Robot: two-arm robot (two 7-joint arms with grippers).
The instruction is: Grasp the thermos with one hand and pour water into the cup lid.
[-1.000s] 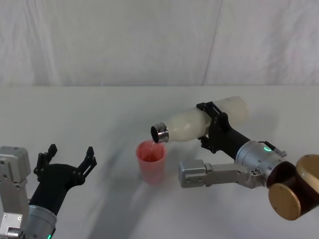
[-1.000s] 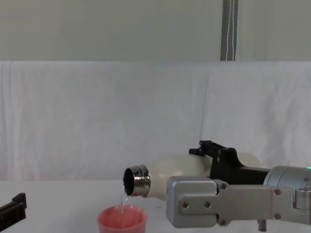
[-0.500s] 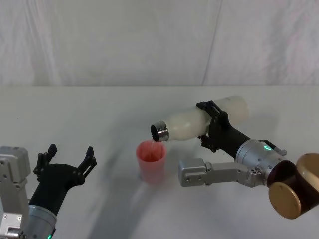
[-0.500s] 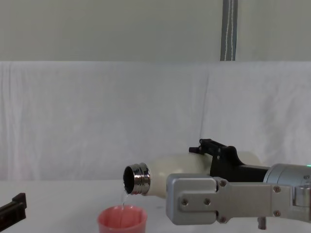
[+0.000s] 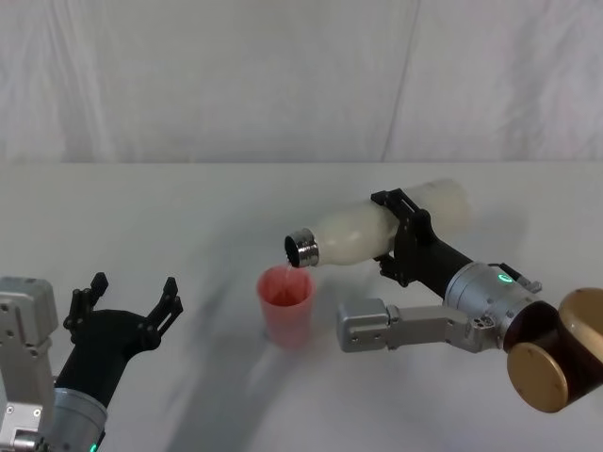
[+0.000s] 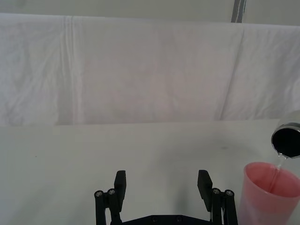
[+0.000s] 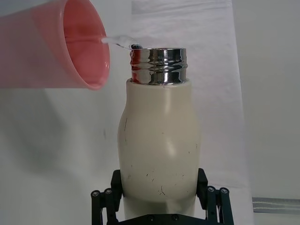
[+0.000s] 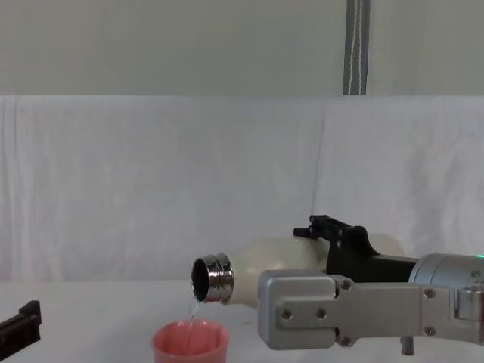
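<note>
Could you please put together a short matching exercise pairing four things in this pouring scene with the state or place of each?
Things:
1. thermos
2. cup lid
3. left gripper
4. water

States or places:
A. open, holding nothing, low on the robot's left
B. standing upright on the table, under the steel neck
C. tipped almost level, clamped by the right gripper
D. a thin stream falling from the bottle's mouth

Pairs: 1-C, 2-B, 3-A, 4-D
</note>
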